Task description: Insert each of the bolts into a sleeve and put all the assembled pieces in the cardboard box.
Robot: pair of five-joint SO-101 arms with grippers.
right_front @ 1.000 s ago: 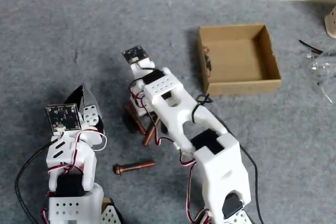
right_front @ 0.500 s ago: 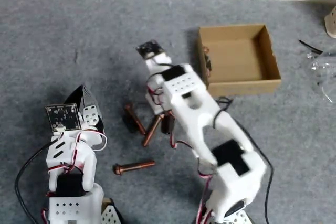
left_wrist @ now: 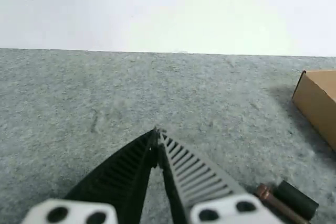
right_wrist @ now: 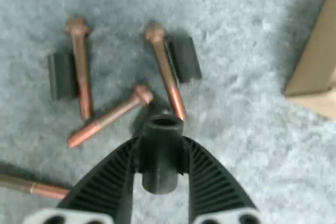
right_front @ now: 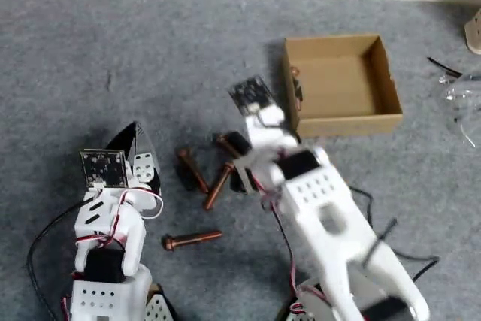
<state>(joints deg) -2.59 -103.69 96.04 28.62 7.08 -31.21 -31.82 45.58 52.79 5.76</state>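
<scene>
My right gripper (right_wrist: 161, 144) is shut on a black sleeve (right_wrist: 161, 156), held upright above the grey carpet. Below it lie three copper bolts (right_wrist: 80, 66) (right_wrist: 165, 69) (right_wrist: 110, 115), two of them beside loose black sleeves (right_wrist: 62, 74) (right_wrist: 184, 59). In the high view the right arm (right_front: 316, 193) stands over the bolt cluster (right_front: 218, 186), left of the cardboard box (right_front: 376, 73). A fourth bolt (right_front: 192, 240) lies apart, nearer the arm bases. My left gripper (left_wrist: 156, 135) is shut on nothing, left of the cluster (right_front: 139, 144). A copper piece (right_front: 295, 84) lies inside the box.
Clear plastic and dark wires (right_front: 458, 95) lie at the right edge beyond the box, with a pale object (right_front: 473, 31) behind them. A white wall (left_wrist: 168, 9) borders the far side of the carpet. Open carpet stretches to the far left (right_front: 90, 50).
The right arm has swung right, toward the box, with its wrist now above the right end of the bolt cluster. The left arm has shifted slightly right.
</scene>
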